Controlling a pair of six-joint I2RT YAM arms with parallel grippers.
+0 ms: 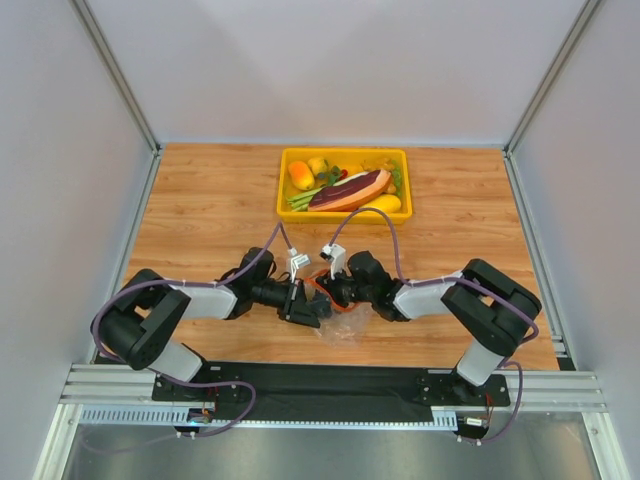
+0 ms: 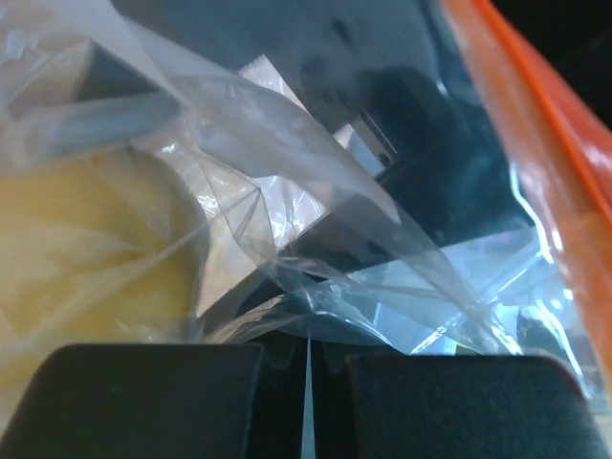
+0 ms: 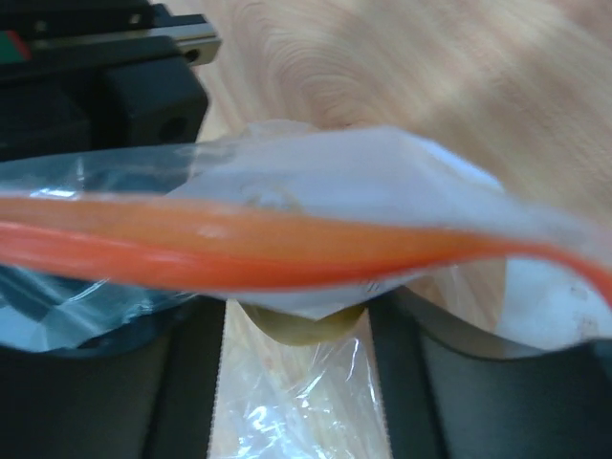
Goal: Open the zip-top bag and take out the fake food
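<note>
Wooden table (image 1: 200,200), nearest first: the left gripper (image 1: 303,305) is pressed together on the clear film of the zip-top bag (image 1: 345,322), which lies crumpled between both arms with a pale yellow toy piece (image 2: 86,258) inside. The right gripper (image 1: 337,290) stands spread, the red-orange zip strip (image 3: 287,244) running across past both fingertips. Farther back, a yellow bin (image 1: 283,190) holds a maroon meat slice (image 1: 348,190) among other toy pieces.

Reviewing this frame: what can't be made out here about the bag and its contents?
1. Top view: the zip-top bag is small and partly under the left tool; whether the zip is open is unreadable.
2. Left wrist: a pale yellow piece sits behind crinkled plastic, blurred; identity unclear.
3. Right wrist: the zip strip is out of focus; no slider tab findable, contact with the right tool unclear.
</note>
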